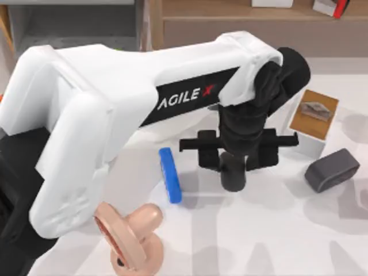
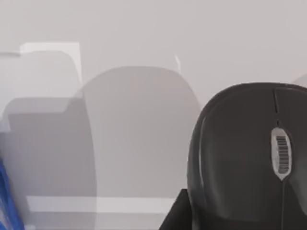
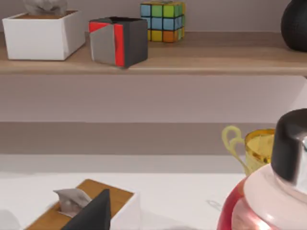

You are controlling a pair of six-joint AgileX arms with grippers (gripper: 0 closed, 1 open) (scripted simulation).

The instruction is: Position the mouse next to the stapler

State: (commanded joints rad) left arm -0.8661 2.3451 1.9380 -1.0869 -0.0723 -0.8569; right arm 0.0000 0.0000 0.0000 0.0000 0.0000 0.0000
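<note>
Below the left gripper (image 1: 233,167) at table centre sits the mouse (image 2: 249,158) — grip state: cannot tell — with the stapler (image 1: 170,175) just to its left, long axis running near-far, so the left arm is the nearer one to shift it leftward.

My left arm reaches from the top view's left edge across the middle of the worktop (image 1: 276,230), its white forearm slanting up and rightward to a black wrist that bends straight down. The left hand (image 1: 233,175) hangs below that wrist, pointing at the worktop, with a black crossbar spread to either side above it. It sits low, just above or on the worktop near the centre. In the right wrist view, a dark finger (image 3: 93,213) of the right hand juts up from the lower edge.
</note>
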